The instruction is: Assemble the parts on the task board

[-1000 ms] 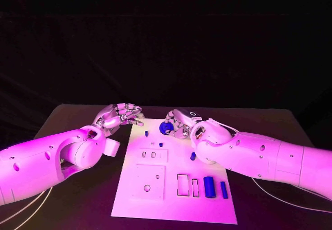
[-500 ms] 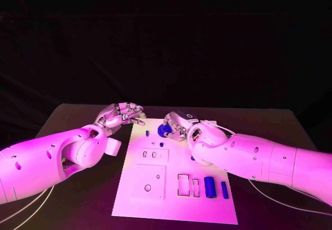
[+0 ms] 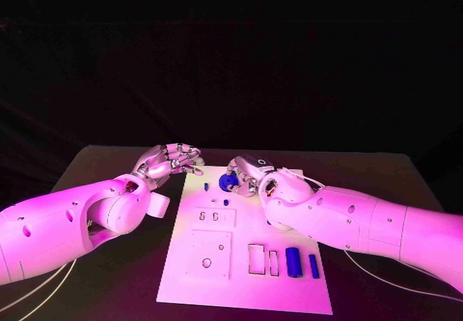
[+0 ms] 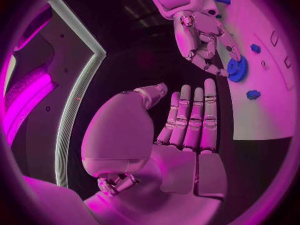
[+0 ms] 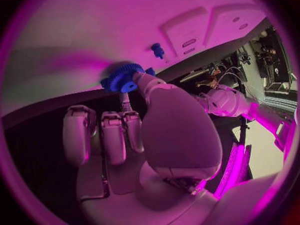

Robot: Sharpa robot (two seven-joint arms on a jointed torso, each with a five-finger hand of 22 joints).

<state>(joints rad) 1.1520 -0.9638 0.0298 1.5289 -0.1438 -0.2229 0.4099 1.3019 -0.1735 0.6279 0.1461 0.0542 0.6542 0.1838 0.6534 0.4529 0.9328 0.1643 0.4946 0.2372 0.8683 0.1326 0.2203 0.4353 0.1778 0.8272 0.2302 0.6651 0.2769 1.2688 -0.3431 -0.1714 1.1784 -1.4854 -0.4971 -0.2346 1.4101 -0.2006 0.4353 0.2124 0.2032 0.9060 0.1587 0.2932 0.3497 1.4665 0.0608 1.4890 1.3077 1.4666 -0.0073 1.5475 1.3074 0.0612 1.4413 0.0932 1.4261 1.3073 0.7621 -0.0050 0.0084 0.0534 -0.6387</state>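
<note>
Head camera looks down from above; wrist cameras sit close behind palms; all share task board (image 3: 193,267).

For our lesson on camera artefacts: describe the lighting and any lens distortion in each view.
Head view: magenta light tints the task board, background black, edges straight. Left wrist view: fisheye circle, board edge bowed beside the blue gear. Right wrist view: same curvature; the right hand looms large.

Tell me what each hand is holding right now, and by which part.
The right hand pinches the blue gear by its toothed rim, over the far end of the white board. The left hand holds nothing.
</note>
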